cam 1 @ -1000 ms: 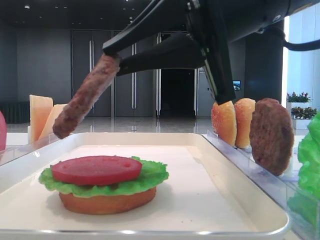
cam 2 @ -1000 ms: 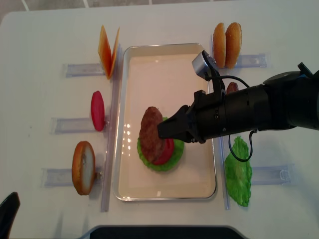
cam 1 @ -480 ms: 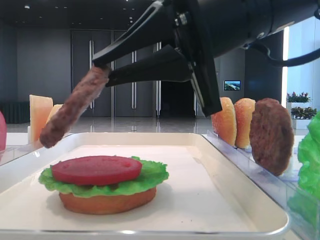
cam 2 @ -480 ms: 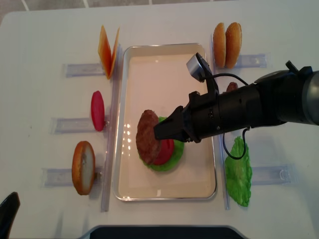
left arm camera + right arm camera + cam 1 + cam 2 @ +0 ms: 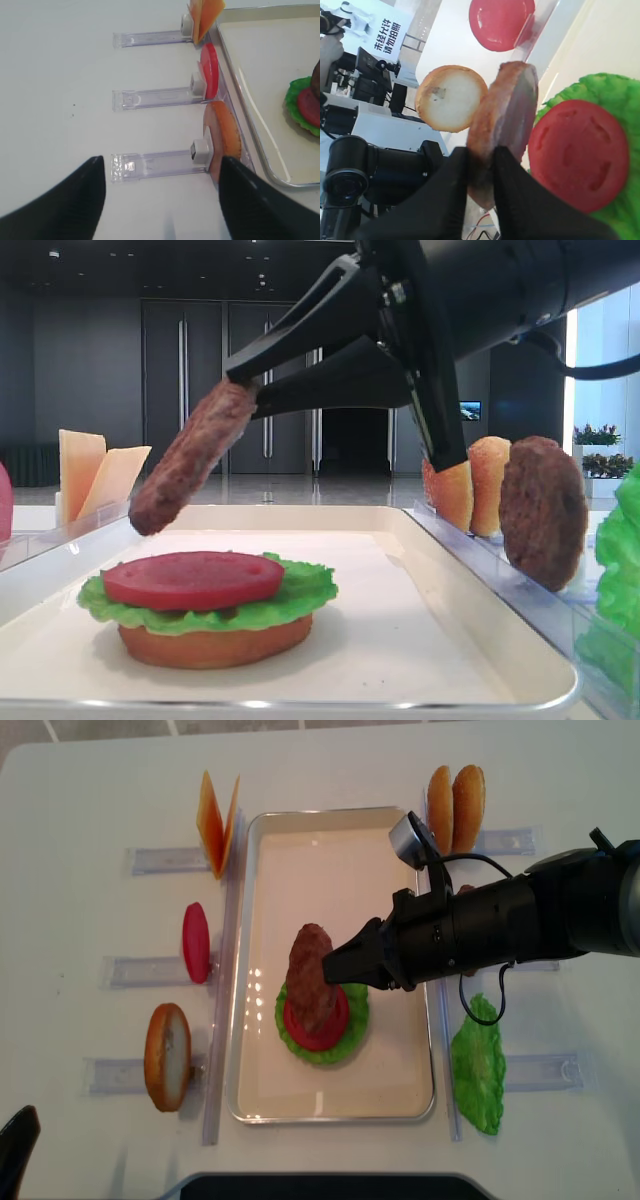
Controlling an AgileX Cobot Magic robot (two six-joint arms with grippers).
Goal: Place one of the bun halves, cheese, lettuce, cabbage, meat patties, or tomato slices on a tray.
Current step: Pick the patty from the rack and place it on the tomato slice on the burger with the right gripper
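Reference landmark: the tray (image 5: 258,1100), a white rectangular pan at table centre.

I see three clear racks (image 5: 155,36) left of the tray. From far end to near end they hold the cheese (image 5: 214,822), one upright tomato slice (image 5: 196,942) and one upright bun half (image 5: 167,1056).

The left gripper (image 5: 162,197) hangs over the table left of the tray, near the bun half rack; its two dark fingers (image 5: 75,200) stand spread apart with nothing between them.

Inside the tray, toward its near end, I read a stack: flat bun base (image 5: 212,643), lettuce (image 5: 300,590), then a second tomato slice (image 5: 193,579) on top.

Directly above that stack, the right gripper (image 5: 481,159) has its fingers pressed onto the edge of a meat patty (image 5: 193,454), pinching it. The patty hangs tilted, lower edge clear of the tomato, not touching it.

Right of the tray, two domed bun halves (image 5: 455,808) stand at the far end, the second meat patty (image 5: 543,510) stands behind the arm, and a spare lettuce leaf (image 5: 478,1066) lies near the near end.
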